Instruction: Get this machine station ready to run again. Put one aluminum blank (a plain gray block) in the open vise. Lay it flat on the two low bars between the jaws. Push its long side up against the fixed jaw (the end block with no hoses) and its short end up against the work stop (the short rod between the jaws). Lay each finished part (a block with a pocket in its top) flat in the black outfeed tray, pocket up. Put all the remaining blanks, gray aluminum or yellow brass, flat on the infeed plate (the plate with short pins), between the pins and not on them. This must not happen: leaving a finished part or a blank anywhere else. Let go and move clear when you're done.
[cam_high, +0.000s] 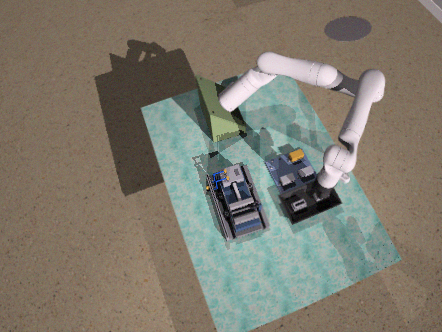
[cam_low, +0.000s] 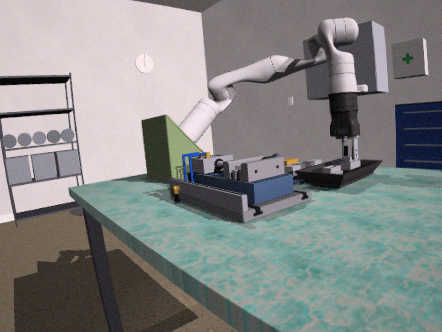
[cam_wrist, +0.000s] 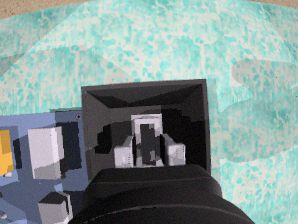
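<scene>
One part (cam_wrist: 147, 137) sits clenched in the gripper (cam_wrist: 148, 156), low over the tray (cam_wrist: 193, 96) at centre frame (rigid, dense, probably slick metal); gripping across its flat sides seems safest.

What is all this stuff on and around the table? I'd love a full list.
Table: one, teal top.
Vise: one, gray and blue, mid-table.
Wedge block: one, green, behind the vise.
Infeed plate: one, dark blue, beside the vise.
Brass blank: one, yellow, on the infeed plate.
Aluminum blanks: two, gray, on the infeed plate.
Outfeed tray: one, black.
Finished part: one, gray, in the tray; a second is in the gripper.
Shelf rack: one, dark, left wall.
Arm: one, white.
Gripper: one, closed on a finished part, low in the tray.
</scene>
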